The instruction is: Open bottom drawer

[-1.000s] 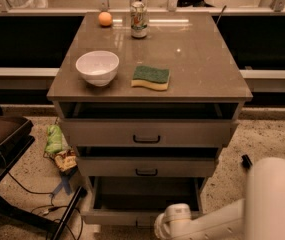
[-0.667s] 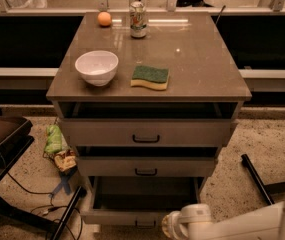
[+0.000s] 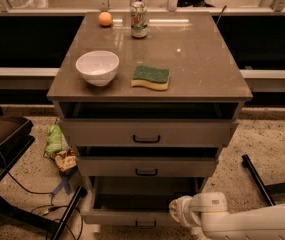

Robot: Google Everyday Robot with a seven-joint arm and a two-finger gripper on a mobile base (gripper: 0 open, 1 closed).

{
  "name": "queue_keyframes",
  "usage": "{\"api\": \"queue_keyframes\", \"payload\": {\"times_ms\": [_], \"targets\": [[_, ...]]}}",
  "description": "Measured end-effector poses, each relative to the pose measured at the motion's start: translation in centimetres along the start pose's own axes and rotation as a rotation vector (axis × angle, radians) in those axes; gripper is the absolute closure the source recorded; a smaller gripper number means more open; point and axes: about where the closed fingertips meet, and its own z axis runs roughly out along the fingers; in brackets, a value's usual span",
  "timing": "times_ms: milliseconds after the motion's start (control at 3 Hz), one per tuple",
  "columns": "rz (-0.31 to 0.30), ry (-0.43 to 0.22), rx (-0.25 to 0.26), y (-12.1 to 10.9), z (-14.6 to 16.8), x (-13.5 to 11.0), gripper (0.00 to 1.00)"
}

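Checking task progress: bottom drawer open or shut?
Open: the bottom drawer juts out past the middle drawer, dark interior exposed. The tool is at its front right corner.

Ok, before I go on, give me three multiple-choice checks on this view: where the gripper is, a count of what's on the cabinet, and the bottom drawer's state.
1. Where is the gripper?
A. At the middle drawer's handle
B. Low, at the right end of the bottom drawer front
C. Out of view

2. How many things stand on the cabinet top?
A. Two
B. Six
C. Four

3. The bottom drawer is:
A. Pulled out, inside showing
B. Shut flush
C. Lifted out

Answers:
1 B: it sits just right of the black handle.
2 C: bowl, sponge, can, orange ball.
3 A: its front stands forward of the drawers above.
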Motion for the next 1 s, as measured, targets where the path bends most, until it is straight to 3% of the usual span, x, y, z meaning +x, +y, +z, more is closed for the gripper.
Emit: {"api": "queue_keyframes", "payload": {"times_ms": [333,1000], "targets": [[0.000,0.000,0.000,0.0,0.0,0.0,1.00],[-0.015,-0.054,-0.027,-4.0,6.7,2.1,1.00]]}}
